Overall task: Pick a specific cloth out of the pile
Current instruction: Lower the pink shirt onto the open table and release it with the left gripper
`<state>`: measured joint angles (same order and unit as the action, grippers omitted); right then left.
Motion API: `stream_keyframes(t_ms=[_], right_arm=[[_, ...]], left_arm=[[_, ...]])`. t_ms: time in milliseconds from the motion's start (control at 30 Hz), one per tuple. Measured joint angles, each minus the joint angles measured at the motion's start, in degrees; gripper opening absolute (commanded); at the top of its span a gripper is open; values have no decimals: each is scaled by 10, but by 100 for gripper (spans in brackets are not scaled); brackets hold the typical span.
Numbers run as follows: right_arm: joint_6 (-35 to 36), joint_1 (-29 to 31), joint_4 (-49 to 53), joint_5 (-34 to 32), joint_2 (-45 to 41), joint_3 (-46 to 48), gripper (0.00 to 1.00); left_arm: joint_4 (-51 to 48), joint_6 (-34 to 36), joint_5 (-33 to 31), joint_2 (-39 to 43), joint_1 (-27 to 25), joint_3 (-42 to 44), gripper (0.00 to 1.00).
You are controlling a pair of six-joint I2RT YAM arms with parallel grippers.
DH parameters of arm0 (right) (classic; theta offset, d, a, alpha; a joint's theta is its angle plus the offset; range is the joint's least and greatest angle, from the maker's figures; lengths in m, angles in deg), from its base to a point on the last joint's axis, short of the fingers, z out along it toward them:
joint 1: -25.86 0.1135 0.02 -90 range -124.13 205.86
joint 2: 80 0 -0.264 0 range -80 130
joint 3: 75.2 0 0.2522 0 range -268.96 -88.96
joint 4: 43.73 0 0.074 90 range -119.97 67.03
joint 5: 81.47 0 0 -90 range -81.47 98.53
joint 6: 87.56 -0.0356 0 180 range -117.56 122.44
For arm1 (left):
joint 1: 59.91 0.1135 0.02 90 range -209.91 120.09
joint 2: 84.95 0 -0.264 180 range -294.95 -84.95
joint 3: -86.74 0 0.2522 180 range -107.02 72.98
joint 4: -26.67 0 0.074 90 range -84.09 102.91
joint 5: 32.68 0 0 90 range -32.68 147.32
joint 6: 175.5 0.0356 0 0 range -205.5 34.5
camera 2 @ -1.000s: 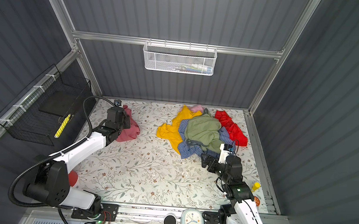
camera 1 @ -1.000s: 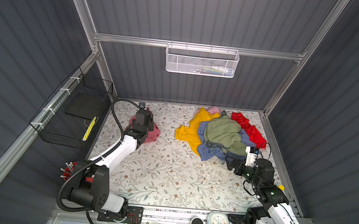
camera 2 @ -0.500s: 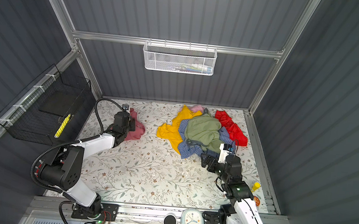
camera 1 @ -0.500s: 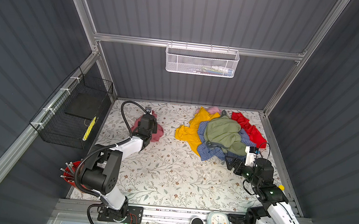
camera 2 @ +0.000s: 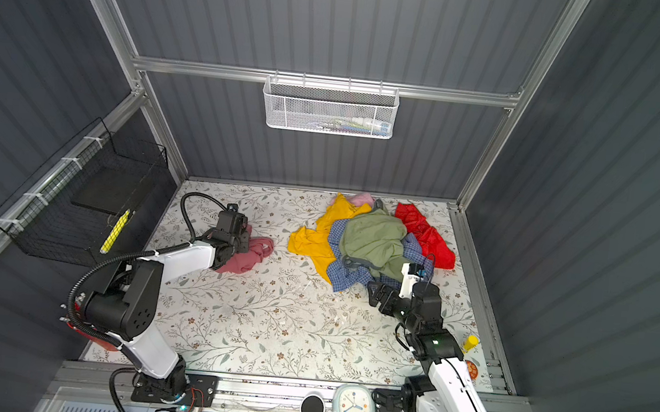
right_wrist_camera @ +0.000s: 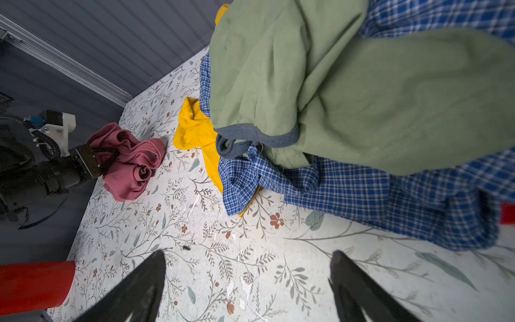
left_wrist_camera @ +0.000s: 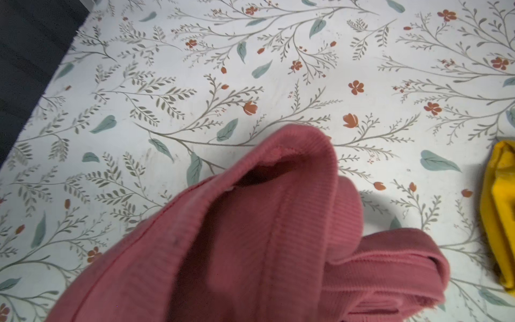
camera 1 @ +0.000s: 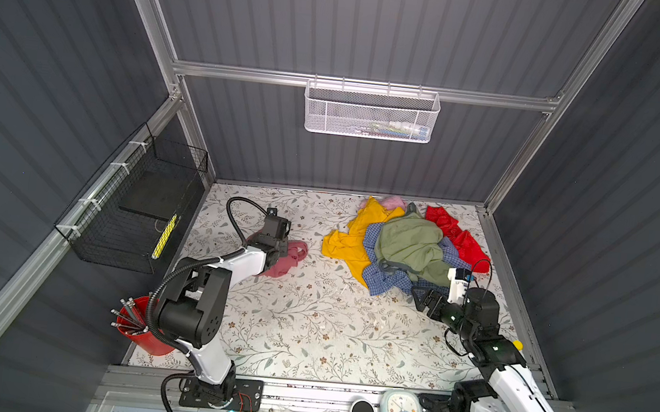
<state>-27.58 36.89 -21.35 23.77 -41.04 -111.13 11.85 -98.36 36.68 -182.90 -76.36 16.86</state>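
So the dusty rose-pink ribbed cloth (camera 1: 291, 255) sits bunched near the left edge of the floral-print bench (camera 1: 307, 330), well apart from the pile of yellow, green, blue-checked and red garments (camera 1: 408, 244) in the back right corner. The left gripper (right_wrist_camera: 107, 160) is pinched onto a fold of it; the right gripper (right_wrist_camera: 248, 253) hangs spread wide, empty. Looks light, floppy, stretchy, so I'd grab a thick bunched fold.

The left arm (camera 1: 240, 263) and right arm (camera 1: 518, 385) share white link shells between bulky black joint housings. A ribbed black cable (camera 1: 229, 211) runs along the left one. Each carries a white wrist bracket (camera 1: 456, 285); a black bolted base plate (camera 1: 250, 393) anchors the left. The right gripper (right_wrist_camera: 248, 252) has pointed black fingers (right_wrist_camera: 139, 287).
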Motion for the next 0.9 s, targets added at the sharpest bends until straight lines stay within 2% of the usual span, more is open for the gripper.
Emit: stream_keyframes(t_ms=[100, 200, 367, 533, 600, 767, 867, 900], right_arm=[[0, 0, 0, -1, -7, 0, 91], [0, 0, 1, -2, -12, 0, 91], [2, 0, 11, -5, -13, 0, 91], [7, 0, 34, -17, -33, 0, 92], [7, 0, 36, -20, -40, 0, 92], [10, 0, 38, -24, -44, 0, 91], [12, 0, 38, -24, -44, 0, 91], [12, 0, 38, -24, -44, 0, 91]], left_arm=[[-25, -17, 18, -12, 0, -9, 14], [-50, -33, 31, -24, 0, -14, 29], [-58, -62, 49, -28, 0, -16, 43], [-63, -87, 60, -28, 0, -16, 66], [-69, -99, 57, -24, 0, -16, 70], [-74, -123, 54, 42, -7, 23, 81], [-85, -127, 21, 87, -32, 32, 100], [-87, -129, 6, 99, -48, 32, 100]])
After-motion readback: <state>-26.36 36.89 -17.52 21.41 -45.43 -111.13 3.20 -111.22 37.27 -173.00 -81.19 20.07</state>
